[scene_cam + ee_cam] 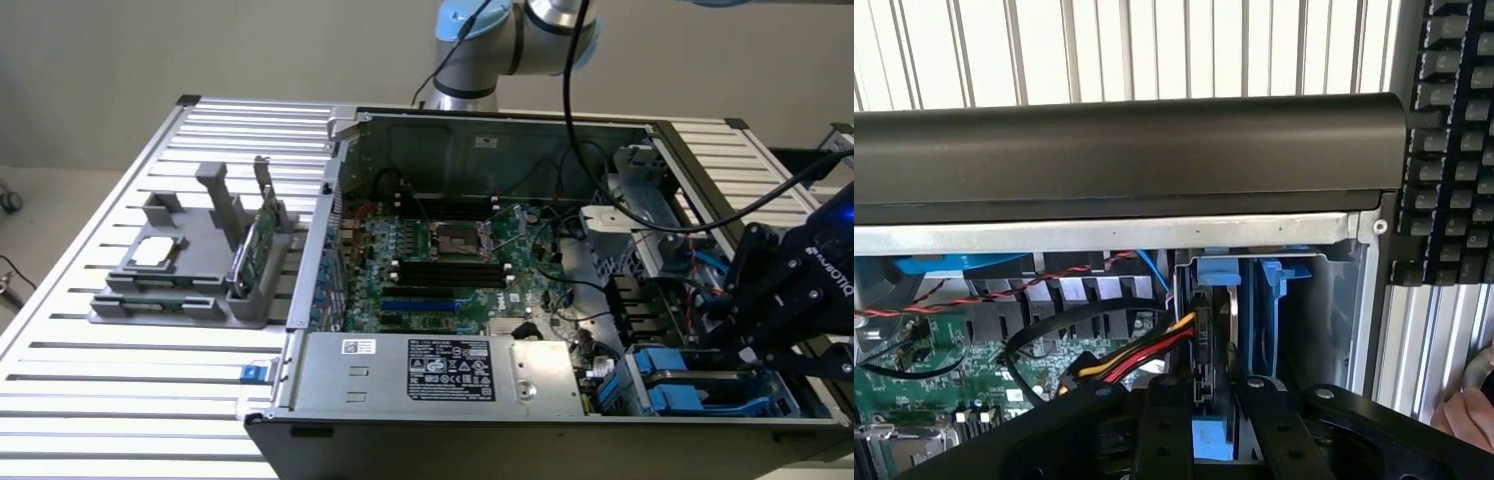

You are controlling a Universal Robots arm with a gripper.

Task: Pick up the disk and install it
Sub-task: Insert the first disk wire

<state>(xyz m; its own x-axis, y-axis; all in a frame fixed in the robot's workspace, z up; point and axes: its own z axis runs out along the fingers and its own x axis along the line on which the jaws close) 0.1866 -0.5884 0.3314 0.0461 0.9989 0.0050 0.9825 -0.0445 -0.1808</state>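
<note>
At the exterior view's right edge, we see our gripper [763,345] lowered into the drive-bay corner of the open computer case [467,125], which lies on its side on the slatted table [120,380]. Just below and beside the gripper sits a blue carrier with a grey face, which we take to be the disk [701,385], lying in the bay near the case's front corner. Well apart, on the exterior view's left, a grey fixture [187,270] on the table holds a thin green circuit card [260,245] standing on edge and a small silver chip [154,252]; neither belongs to our job. The motherboard [441,265] and the power supply [434,370] fill the rest of the case.

Through the wrist view, we look down between the black fingers [1164,430] into the bay. The disk [1229,330] stands edge-on between them, its blue carrier sunk among the bay walls, with red and yellow wires [1144,355] running just beside it. The fingers stand on either side of the carrier, close to it, but we cannot tell whether they grip it or have let go. A keyboard [1454,140] lies on the table beyond the case wall.

We judge the pickup and carry done, with the disk already in its slot; whether it is fully seated, we cannot confirm.
</note>
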